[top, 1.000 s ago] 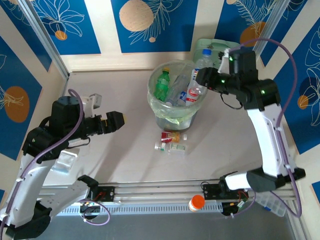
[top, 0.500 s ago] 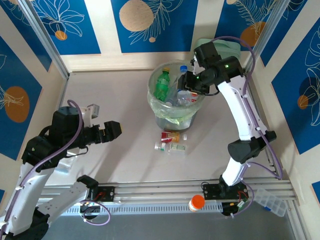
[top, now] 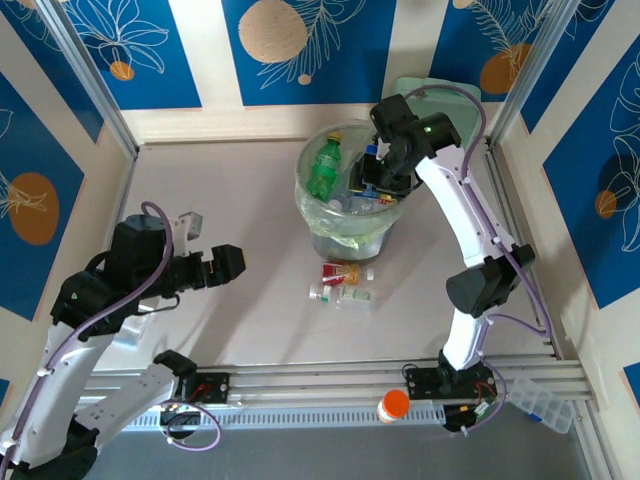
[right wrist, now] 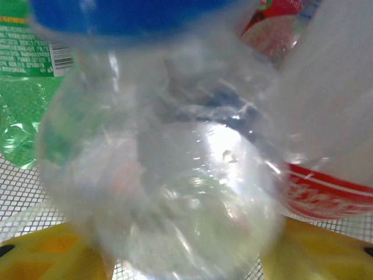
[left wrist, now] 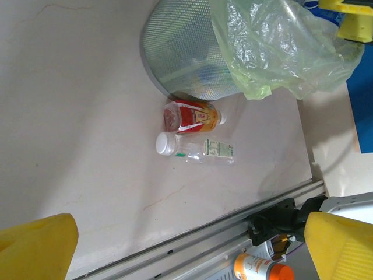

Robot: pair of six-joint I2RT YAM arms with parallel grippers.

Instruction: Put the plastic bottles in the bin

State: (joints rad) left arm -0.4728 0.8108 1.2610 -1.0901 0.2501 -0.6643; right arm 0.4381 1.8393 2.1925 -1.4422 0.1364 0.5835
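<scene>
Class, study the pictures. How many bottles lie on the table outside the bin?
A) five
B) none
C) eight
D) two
D: a red-labelled bottle and a clear white-capped bottle lie side by side on the table, just in front of the bin.

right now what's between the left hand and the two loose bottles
Just bare tabletop, from the left hand to the two bottles, per the top view.
</scene>
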